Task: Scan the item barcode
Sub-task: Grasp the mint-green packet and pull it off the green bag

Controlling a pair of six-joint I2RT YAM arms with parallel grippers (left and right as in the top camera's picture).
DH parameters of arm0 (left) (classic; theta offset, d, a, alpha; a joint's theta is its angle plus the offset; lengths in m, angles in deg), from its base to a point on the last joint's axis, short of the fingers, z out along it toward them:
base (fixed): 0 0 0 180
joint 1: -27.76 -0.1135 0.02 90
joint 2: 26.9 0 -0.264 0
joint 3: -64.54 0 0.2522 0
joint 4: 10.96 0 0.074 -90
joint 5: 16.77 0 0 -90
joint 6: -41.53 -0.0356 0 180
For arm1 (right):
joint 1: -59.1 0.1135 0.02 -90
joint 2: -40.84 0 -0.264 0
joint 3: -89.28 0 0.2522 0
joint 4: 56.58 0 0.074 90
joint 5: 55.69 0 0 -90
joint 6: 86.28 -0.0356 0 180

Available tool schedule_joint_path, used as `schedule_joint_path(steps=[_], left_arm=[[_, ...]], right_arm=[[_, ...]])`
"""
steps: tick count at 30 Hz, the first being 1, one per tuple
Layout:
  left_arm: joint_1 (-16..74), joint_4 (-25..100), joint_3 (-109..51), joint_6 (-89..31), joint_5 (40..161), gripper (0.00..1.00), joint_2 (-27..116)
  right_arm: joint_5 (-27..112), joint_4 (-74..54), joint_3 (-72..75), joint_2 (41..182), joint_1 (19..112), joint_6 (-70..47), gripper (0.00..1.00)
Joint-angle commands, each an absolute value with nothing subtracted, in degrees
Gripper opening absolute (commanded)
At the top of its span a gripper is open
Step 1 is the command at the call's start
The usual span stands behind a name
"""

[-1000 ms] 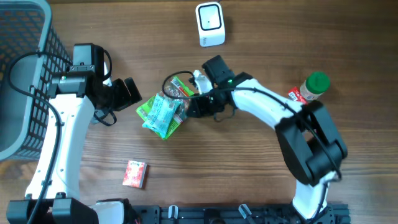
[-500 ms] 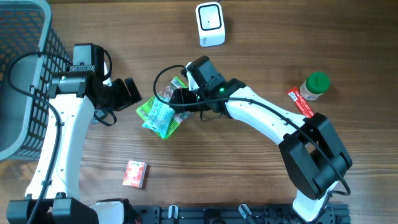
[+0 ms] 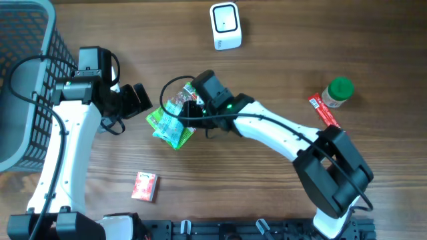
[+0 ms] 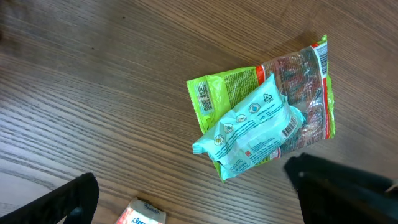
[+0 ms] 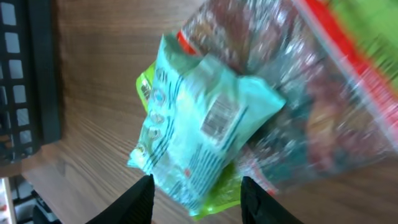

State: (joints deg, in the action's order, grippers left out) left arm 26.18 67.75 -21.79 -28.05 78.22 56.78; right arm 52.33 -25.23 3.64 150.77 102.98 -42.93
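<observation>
The teal packet (image 4: 249,127) lies on the worktop (image 3: 233,187), half on top of a green-and-clear packet (image 4: 308,68), between the two arms. It looks light, soft and crinkly, a slick film that would buckle or slide under a pinch. The right end effector (image 5: 198,190) hangs over it, fingers apart and clamping nothing. The left end effector (image 3: 139,98) stands wide apart just beside it. A crimped end seam seems the best hold, leaving the barcode (image 5: 217,121) uncovered for the scanner (image 3: 225,25).
</observation>
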Motion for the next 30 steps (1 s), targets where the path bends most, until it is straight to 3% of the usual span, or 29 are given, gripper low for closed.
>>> schedule_joint_path(steps=[1, 9, 16, 17, 20, 27, 30], left_arm=[[26.0, 67.8, -21.8, -28.7, 78.7, 1.0, 56.8], [26.0, 67.8, -21.8, -28.7, 78.7, 1.0, 56.8], [26.0, 67.7, -21.8, -28.7, 78.7, 1.0, 56.8], [26.0, 67.7, -21.8, -28.7, 78.7, 1.0, 56.8], [26.0, 67.8, -21.8, -28.7, 78.7, 1.0, 56.8], [26.0, 67.8, -21.8, -28.7, 78.7, 1.0, 56.8], [26.0, 67.8, -21.8, -28.7, 78.7, 1.0, 56.8]], right_arm=[[47.2, -25.5, 4.0, 152.3, 105.8, -51.3, 0.45], [44.6, -28.7, 4.0, 156.8, 109.3, -54.8, 0.39], [44.2, -28.7, 4.0, 157.9, 109.8, -54.5, 0.16], [44.2, -28.7, 4.0, 157.9, 109.8, -54.4, 0.05], [44.2, -28.7, 4.0, 157.5, 109.8, -52.4, 0.04], [44.8, -25.8, 4.0, 148.2, 108.1, -34.0, 0.04], [44.8, -20.6, 4.0, 144.0, 107.1, -20.7, 0.04]])
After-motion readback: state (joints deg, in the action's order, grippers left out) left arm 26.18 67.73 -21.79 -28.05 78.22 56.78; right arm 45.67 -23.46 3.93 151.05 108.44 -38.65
